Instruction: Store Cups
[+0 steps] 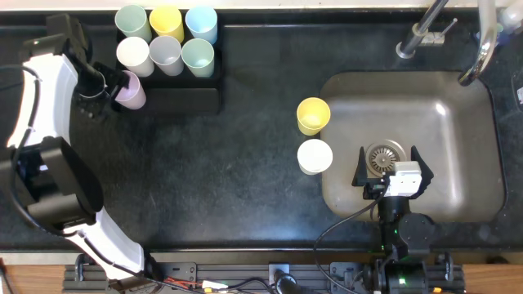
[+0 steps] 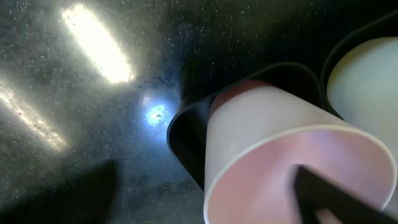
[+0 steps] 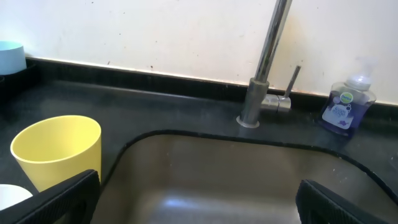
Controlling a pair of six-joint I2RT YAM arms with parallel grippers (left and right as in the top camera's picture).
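Observation:
A black cup rack point(image 1: 184, 96) at the back left of the counter holds several upright cups, among them a yellow one point(image 1: 166, 20) and a white one point(image 1: 133, 53). My left gripper point(image 1: 110, 83) is open around the rim of a pink cup point(image 1: 132, 90), tilted over the rack's front-left slot. In the left wrist view one finger sits inside the pink cup point(image 2: 280, 143), above the slot point(image 2: 186, 134). A yellow cup point(image 1: 313, 115) and a white cup point(image 1: 315, 156) stand beside the sink. My right gripper point(image 1: 389, 168) is open over the sink, near the yellow cup point(image 3: 57, 152).
The steel sink point(image 1: 458, 106) fills the right side, with its drain point(image 1: 385, 155) under my right gripper. A faucet point(image 3: 267, 62) and a soap bottle point(image 3: 348, 102) stand behind it. Dark counter point(image 1: 229, 180) lies between rack and sink.

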